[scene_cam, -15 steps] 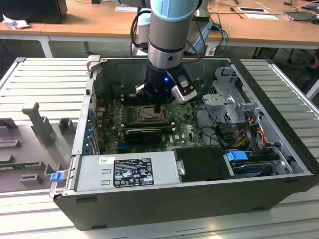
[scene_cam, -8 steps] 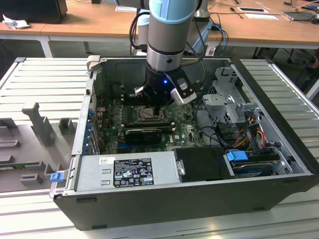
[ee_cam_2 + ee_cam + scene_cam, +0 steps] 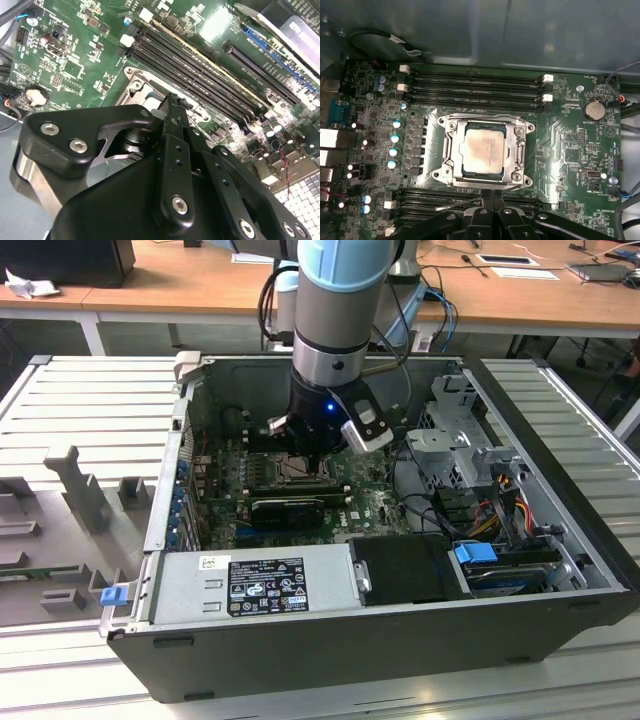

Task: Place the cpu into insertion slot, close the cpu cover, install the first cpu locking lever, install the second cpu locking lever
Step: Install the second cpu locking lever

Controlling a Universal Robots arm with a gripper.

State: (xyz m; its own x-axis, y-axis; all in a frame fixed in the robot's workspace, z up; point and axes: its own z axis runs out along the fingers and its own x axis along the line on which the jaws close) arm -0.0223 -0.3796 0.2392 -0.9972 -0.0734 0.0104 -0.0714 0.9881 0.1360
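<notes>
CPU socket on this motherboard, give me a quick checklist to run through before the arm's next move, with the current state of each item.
1. cpu sits in the insertion slot, square to the frame: ok.
2. cpu cover lies down around the chip, pale top showing through its window: ok.
3. Locking levers latched: cannot tell.
4. gripper stands at the socket's edge, by the memory slots on that side, not over the chip: ok.
5. Fingers free of any part: cannot tell.
6. Black cable lies at the board's edge, away from the socket: ok.
</notes>
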